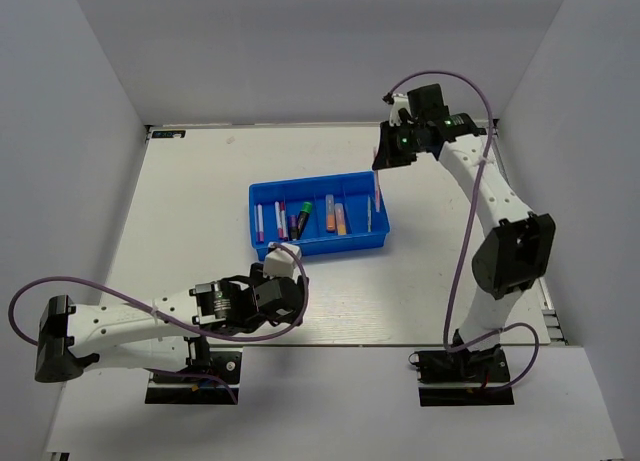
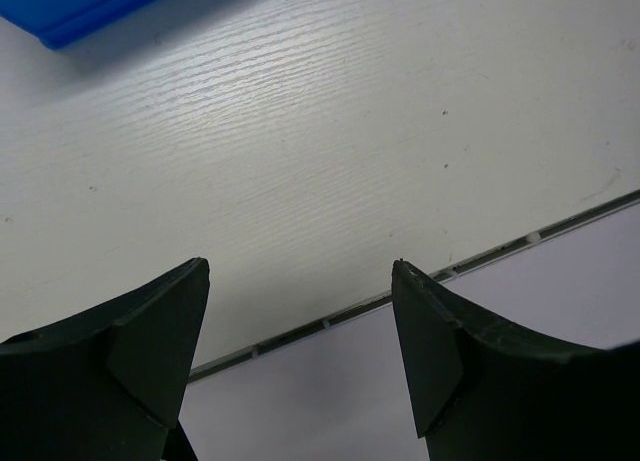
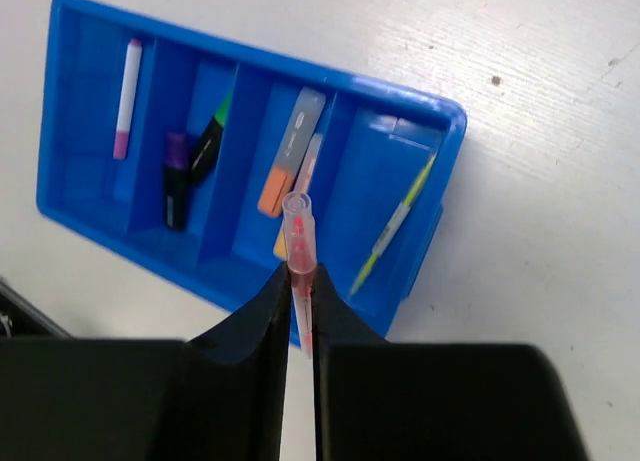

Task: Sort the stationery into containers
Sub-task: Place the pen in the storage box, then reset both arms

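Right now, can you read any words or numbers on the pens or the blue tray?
No text here can be read.
Orange highlighter: small dark print on its grey part, too blurred to read.
Pink stick held in the right gripper: no words show.
Blue tray: no label shows.
Dark strip at the table's far edge: too small to read.

The top external camera looks down from above and behind the arm bases, far enough to hold the whole table [image 1: 180, 221] with the blue tray [image 1: 330, 249] mid-frame. The left wrist camera sits close over that table, past the left gripper [image 2: 300, 266], catching one tray corner. The right wrist camera looks steeply down past the right gripper [image 3: 300, 273] and its pink pen [image 3: 300, 236] onto the same tray, entire
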Available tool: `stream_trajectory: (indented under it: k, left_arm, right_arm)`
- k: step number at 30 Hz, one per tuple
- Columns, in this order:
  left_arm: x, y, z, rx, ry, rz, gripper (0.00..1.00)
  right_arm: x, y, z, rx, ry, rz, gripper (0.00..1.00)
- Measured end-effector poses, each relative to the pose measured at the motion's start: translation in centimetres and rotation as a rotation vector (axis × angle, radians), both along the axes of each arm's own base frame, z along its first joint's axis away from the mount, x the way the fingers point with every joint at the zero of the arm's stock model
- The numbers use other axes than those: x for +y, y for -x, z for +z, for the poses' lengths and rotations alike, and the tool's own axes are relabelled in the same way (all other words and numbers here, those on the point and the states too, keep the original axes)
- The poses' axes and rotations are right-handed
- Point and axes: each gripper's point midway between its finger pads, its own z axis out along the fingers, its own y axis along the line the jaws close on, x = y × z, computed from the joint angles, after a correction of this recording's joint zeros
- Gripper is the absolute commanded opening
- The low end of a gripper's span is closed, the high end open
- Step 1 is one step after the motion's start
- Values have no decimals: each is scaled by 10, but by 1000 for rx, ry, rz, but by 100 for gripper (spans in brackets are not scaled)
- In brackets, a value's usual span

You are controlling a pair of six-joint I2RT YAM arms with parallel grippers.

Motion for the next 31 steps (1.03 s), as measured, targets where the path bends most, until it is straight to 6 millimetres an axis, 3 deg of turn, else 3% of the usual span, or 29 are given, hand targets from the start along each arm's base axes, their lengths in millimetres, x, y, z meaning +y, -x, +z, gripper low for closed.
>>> stream_trajectory:
  k: [4, 7, 8, 11, 15, 16, 19, 21, 27, 31]
  left_arm:
    - [6, -1, -1, -7, -22, 13, 91]
    - [8, -2, 0, -13, -31, 18, 99]
    - [9, -3, 1, -16, -33, 22, 99]
    - [9, -5, 3, -29, -32, 29, 99]
    - [11, -8, 6, -37, -28, 35, 99]
    - [12, -9, 6, -35, -26, 40, 99]
    - [17, -16, 7, -17, -18, 70, 99]
    - [21, -21, 9, -8, -1, 87, 99]
    - [33, -34, 21, -5, 42, 107, 99]
    - [38, -39, 34, -24, 66, 103, 99]
  right_arm:
    - [10, -25, -28, 25, 0, -20, 11]
    - [13, -36, -57, 62, 19, -31, 27]
    - [15, -38, -66, 76, 25, -31, 41]
    - [15, -36, -92, 116, 47, -25, 59]
    - [14, -28, -105, 144, 58, -16, 65]
    - [13, -27, -105, 146, 58, -14, 65]
    - [9, -17, -97, 135, 56, -12, 78]
    - [3, -5, -81, 95, 57, -4, 90]
    - [-39, 53, -23, -117, 90, -69, 90]
    - [-63, 81, -12, -217, 118, -113, 90]
